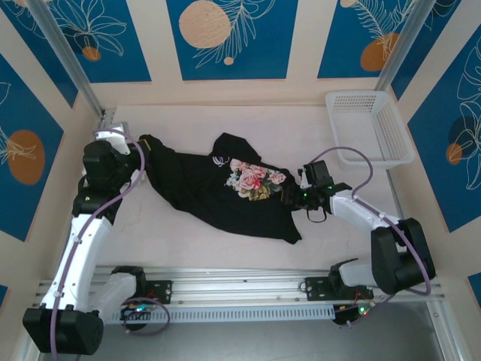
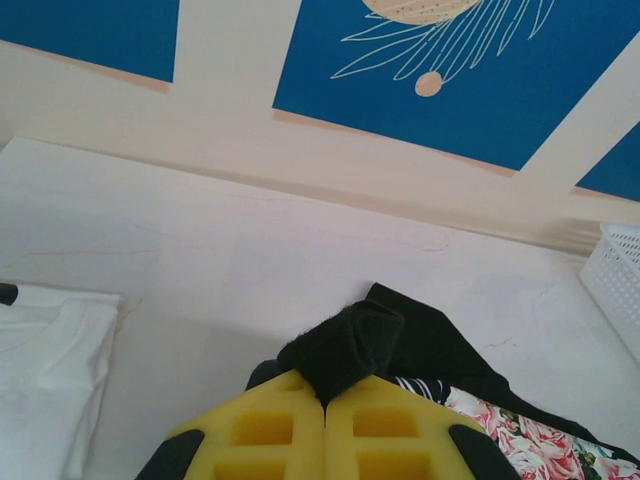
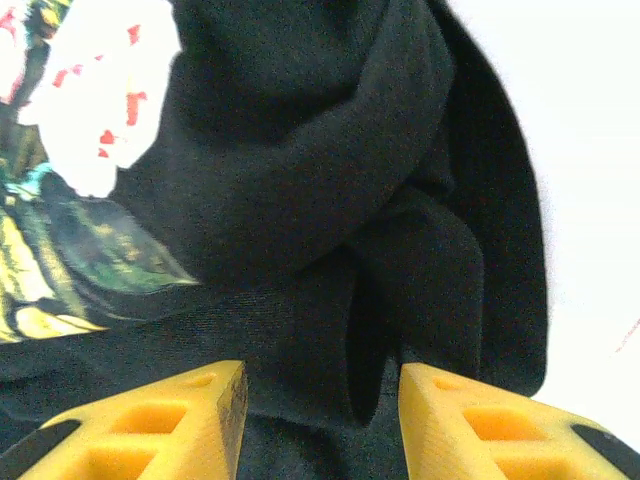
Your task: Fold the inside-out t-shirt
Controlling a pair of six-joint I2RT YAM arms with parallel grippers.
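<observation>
Landmark: the white basket [image 1: 373,126], in the far right corner of the table [image 1: 248,124]; every place below is reckoned from it.
Inside-out t-shirt [image 1: 199,192]: left of the basket and nearer the arm bases, lying as a rumpled black band across the middle of the table.
Floral print [image 1: 252,180]: face up, on the half of the shirt nearer the basket.
Long axis: roughly side to side, with the basket-side end sagging a little towards the arm bases.
Left gripper [image 2: 325,392]: at the shirt end farthest from the basket, with the fingers pressed together on a bunched tuft of black cloth — a firm pinch.
Right gripper [image 3: 322,385]: at the basket-side edge of the shirt, with the fingers standing moderately apart. A thick rolled fold of black cloth lies just ahead of the gap, and neither pad is seen pressing on it.
Shirt from the right claw: straight ahead, leading away from the basket towards the left arm.
Nearer arm: each arm has its own end; the right is nearer the print and the basket-side hem.
Likely step: the right claw probably needs to close on that fold — or find a flatter edge — before the band can be doubled over.
Risk: the roll looks bulky, so the claw may catch several layers.
White folded garment [image 2: 50,345]: beyond the left gripper, on the side away from the basket, apart from the shirt.
</observation>
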